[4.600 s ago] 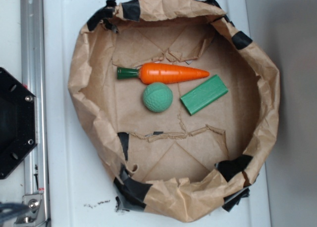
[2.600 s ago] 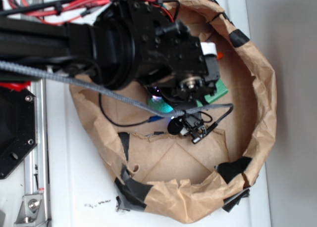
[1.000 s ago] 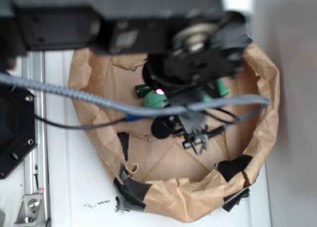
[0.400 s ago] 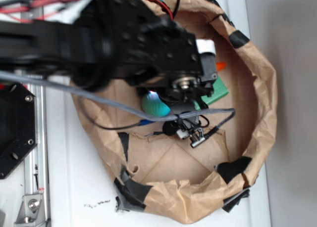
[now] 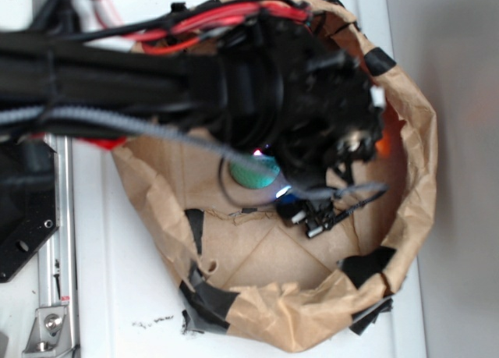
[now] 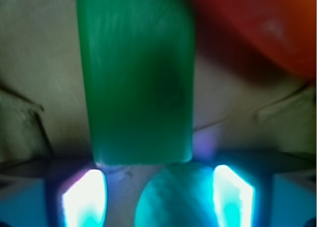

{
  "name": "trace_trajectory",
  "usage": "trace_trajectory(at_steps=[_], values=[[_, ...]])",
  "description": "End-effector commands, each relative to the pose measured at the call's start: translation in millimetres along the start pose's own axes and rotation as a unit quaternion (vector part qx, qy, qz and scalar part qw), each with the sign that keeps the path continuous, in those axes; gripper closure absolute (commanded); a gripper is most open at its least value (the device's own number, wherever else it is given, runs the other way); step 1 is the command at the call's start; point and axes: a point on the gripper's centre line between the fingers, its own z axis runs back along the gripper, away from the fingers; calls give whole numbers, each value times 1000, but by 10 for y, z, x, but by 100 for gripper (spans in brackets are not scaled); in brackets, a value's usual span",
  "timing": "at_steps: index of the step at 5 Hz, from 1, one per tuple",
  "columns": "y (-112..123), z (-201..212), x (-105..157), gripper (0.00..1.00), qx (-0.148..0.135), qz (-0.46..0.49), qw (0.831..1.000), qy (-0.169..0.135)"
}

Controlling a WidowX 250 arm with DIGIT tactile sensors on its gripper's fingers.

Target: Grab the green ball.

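Note:
The green ball [image 6: 176, 200] is a teal dimpled sphere at the bottom of the wrist view, lying between my two glowing fingertips [image 6: 84, 200]. My gripper [image 6: 158, 197] is open. The ball sits close to the right finger, and a strip of brown paper shows between it and the left finger. In the exterior view only part of the ball [image 5: 253, 173] shows under the black arm [image 5: 296, 101], which hides the fingers.
A flat green block [image 6: 136, 78] lies just beyond the ball, with the orange carrot [image 6: 267, 24] at the upper right. Everything sits in a crumpled brown paper bowl [image 5: 421, 140] patched with black tape. A black camera clip and cable [image 5: 316, 216] hang below the arm.
The arm head has shifted right across the bowl and now covers the green block and most of the carrot. The ball stays in the same spot.

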Motion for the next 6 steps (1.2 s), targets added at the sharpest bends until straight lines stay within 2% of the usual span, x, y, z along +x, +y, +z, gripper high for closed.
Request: trace_trajectory(at_steps=[1, 2, 3, 4, 5, 6], values=[[-41, 441, -161, 100, -27, -50, 998, -5], [-13, 630, -190, 100, -15, -59, 998, -19], [15, 941, -237, 100, -18, -71, 996, -60], [59, 1282, -275, 100, -36, -76, 992, -92], [139, 1195, -285, 0, -47, -66, 993, -83], [255, 921, -295, 0, -63, -109, 987, -98]])
